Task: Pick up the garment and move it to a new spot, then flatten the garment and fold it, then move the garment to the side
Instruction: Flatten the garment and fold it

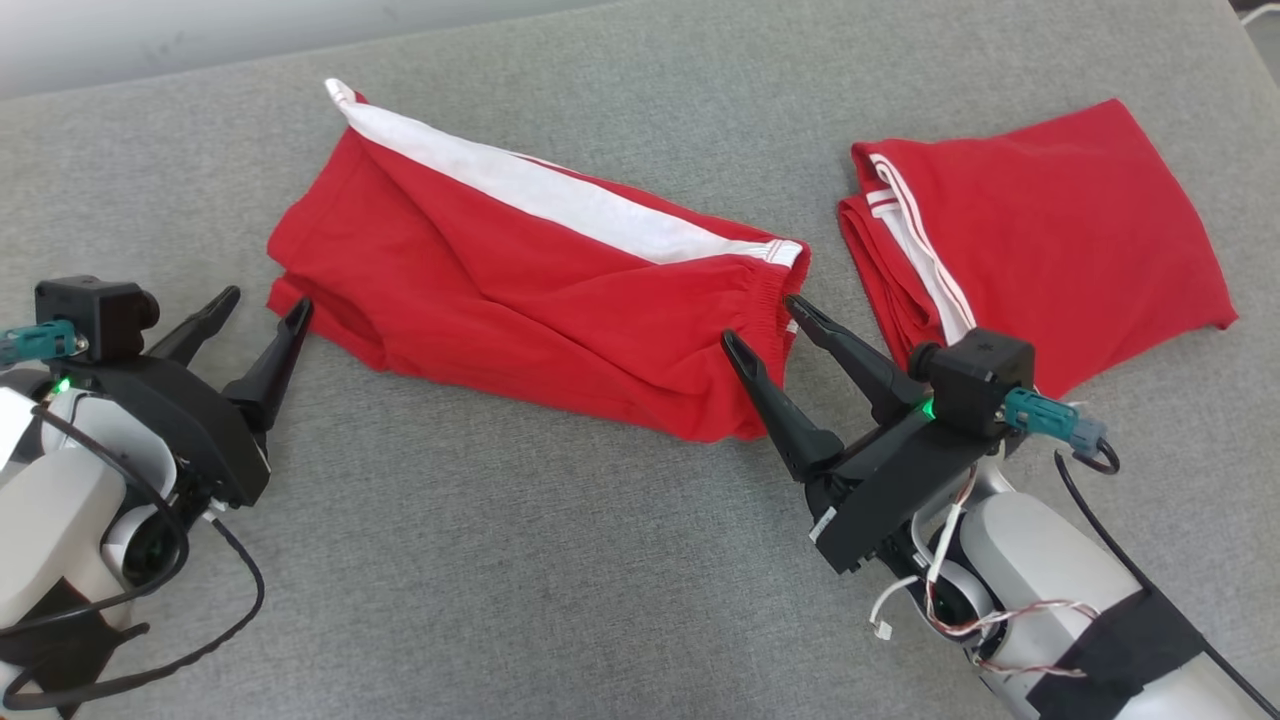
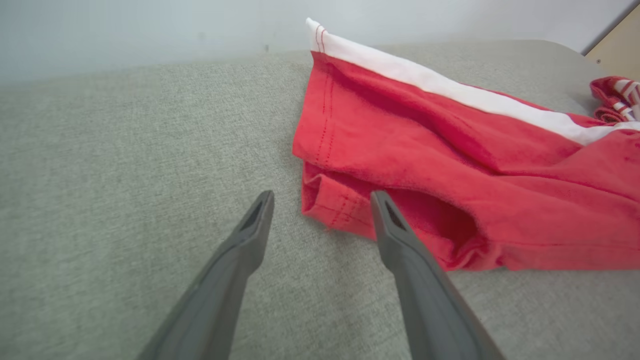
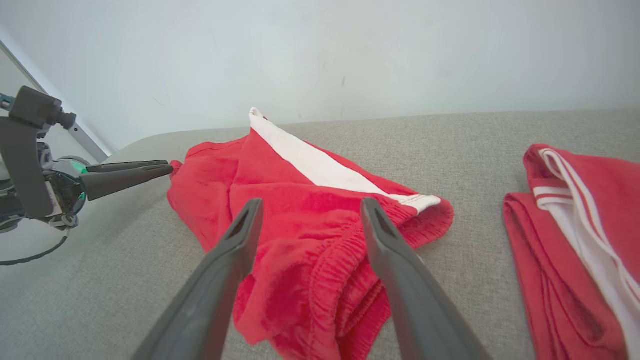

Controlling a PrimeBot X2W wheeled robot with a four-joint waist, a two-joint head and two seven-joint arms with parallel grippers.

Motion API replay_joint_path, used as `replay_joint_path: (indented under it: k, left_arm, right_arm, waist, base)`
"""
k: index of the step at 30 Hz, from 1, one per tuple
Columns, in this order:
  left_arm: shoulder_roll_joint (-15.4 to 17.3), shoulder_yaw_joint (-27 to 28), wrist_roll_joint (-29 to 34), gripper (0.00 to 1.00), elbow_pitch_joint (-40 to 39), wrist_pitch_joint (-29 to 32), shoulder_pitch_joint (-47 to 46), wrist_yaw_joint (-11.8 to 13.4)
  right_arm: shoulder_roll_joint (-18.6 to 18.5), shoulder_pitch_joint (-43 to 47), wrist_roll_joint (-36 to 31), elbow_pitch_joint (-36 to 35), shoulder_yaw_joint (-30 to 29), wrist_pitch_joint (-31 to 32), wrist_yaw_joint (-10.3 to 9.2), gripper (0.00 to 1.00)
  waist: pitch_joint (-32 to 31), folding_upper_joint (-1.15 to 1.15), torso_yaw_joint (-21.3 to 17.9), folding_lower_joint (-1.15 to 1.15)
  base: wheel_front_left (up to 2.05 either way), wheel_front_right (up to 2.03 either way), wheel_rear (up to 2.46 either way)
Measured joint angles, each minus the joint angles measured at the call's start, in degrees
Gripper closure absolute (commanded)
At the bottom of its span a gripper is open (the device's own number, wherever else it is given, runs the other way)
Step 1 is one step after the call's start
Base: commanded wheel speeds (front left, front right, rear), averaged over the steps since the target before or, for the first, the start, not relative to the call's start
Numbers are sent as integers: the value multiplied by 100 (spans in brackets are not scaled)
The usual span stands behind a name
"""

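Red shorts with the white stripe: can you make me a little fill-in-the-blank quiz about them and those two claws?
1. The red shorts with a white side stripe lie on a ____ fabric surface.
2. The left gripper and the right gripper both have jaws standing ____.
3. A second, folded red garment lies to the shorts' ____, by the robot's own sides.
Missing words: grey; open; right.

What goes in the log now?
left gripper: open, beside hem | right gripper: open, at waistband | red cloth shorts with white stripe: ungripped | folded red garment: at right
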Motion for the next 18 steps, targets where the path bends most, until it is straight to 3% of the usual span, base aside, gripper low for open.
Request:
replay_joint_path:
  k: [10,11,13,14,15,18]
  left_arm:
    - [-119,-121,-165,0,158,-83,-5,0]
    - [-118,-129,-174,5,170,-100,-5,0]
    - [-112,-164,-232,67,193,-108,-5,0]
    - [-112,-187,-271,80,203,-110,-4,0]
    - [-111,-209,-287,100,211,-136,-4,0]
    - [-113,-233,-307,100,238,-192,-4,0]
  right_arm:
    - [-107,316,-80,-275,58,74,-151,0]
    - [-111,342,-82,-297,75,111,-152,0]
    - [-125,401,-84,-350,88,115,-158,0]
    - [-132,421,-84,-369,92,115,-190,0]
    - [-140,439,-84,-393,89,116,-203,0]
    - [-170,541,-85,-453,94,166,-250,0]
  waist:
    - [88,0,-110,0]
    - [94,0,-113,0]
    - [108,0,-118,0]
    - [114,1,-120,0]
    - [120,1,-120,0]
    - [135,1,-113,0]
  base:
    - [0,0,0]
    - [0,0,0]
    - [0,0,0]
    - [0,0,0]
    - [0,0,0]
    - [0,0,0]
